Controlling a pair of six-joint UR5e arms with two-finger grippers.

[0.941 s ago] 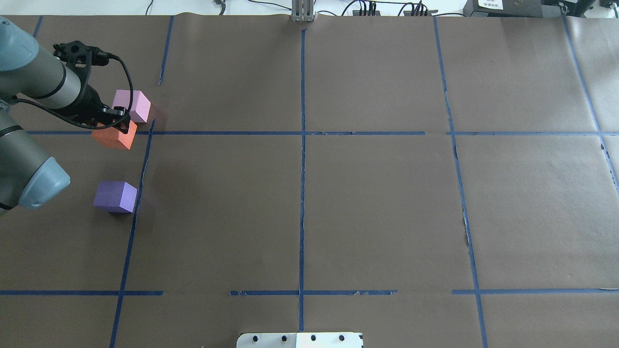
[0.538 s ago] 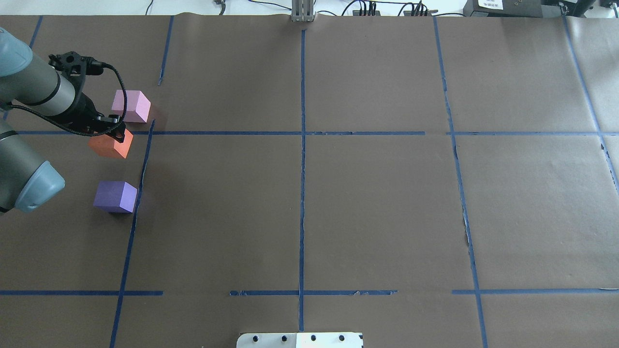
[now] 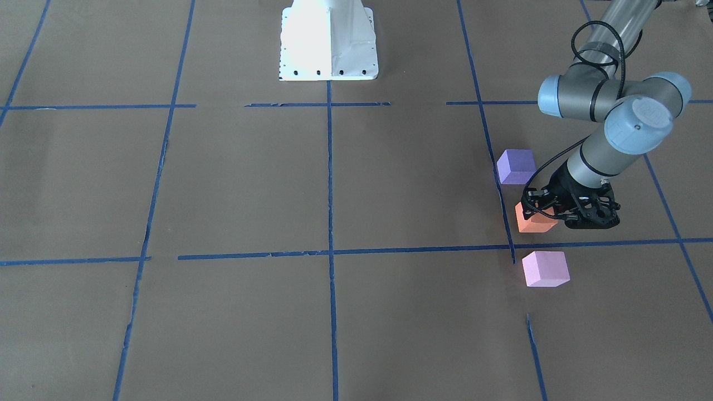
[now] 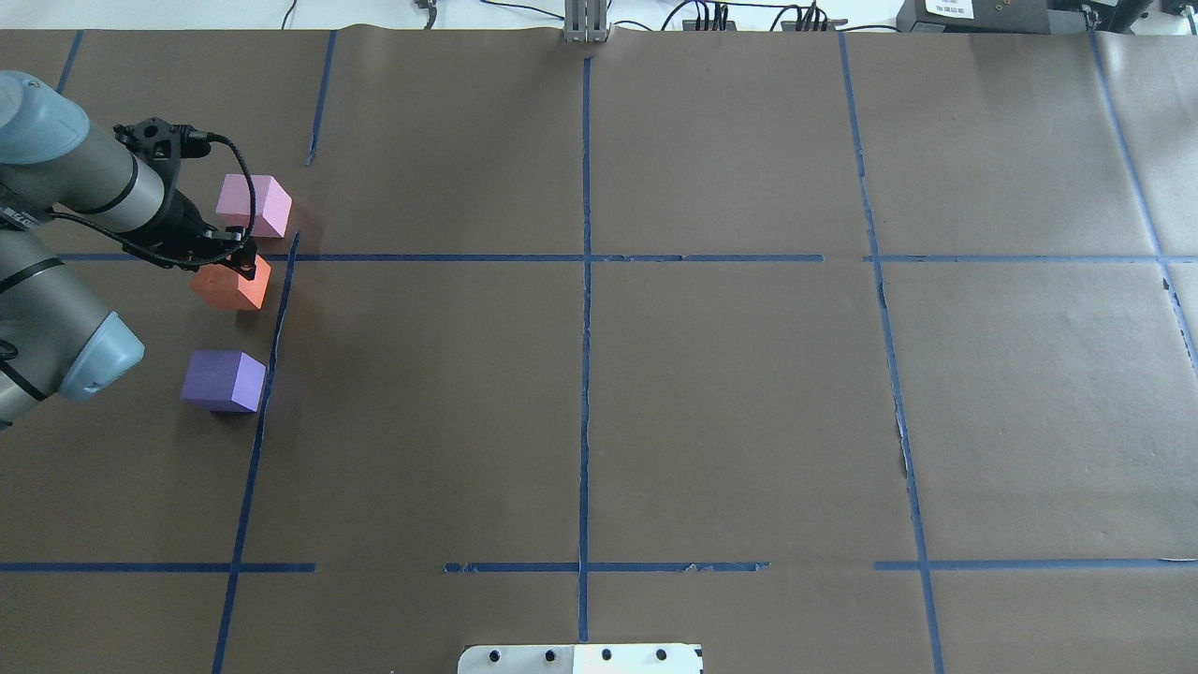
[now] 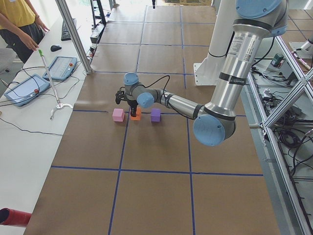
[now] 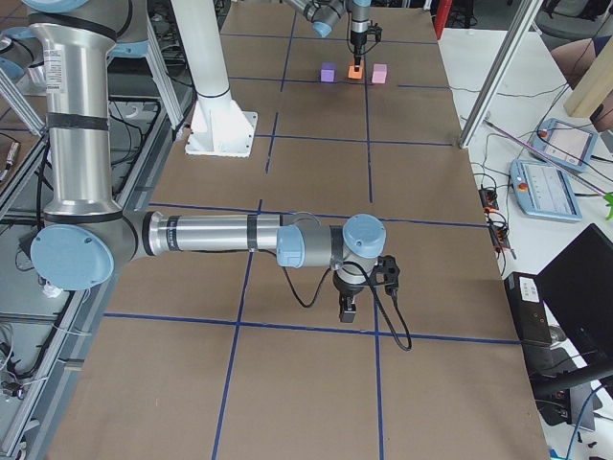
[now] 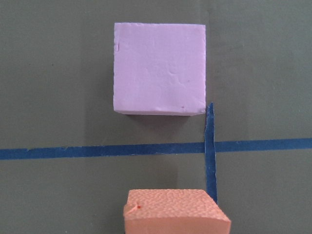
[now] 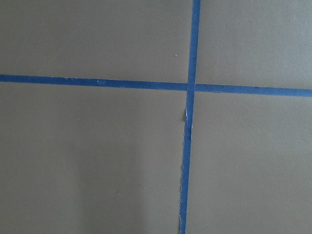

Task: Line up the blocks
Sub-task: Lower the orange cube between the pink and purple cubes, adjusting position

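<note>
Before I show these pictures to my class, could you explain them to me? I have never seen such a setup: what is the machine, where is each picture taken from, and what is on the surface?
This is a robot with two jointed arms, each ending in a two-finger gripper. It works at a table covered in brown paper and marked with blue tape lines. One picture looks down from behind the robot and one faces it from across the table. Two look along the table from its ends, and two come from cameras on the wrists. Three foam-like cubes form a rough row: a pink block, an orange block and a purple block. The left gripper holds the orange block, which is between the other two. The right gripper hangs over bare paper, far from the blocks. I cannot tell whether it is open.
</note>
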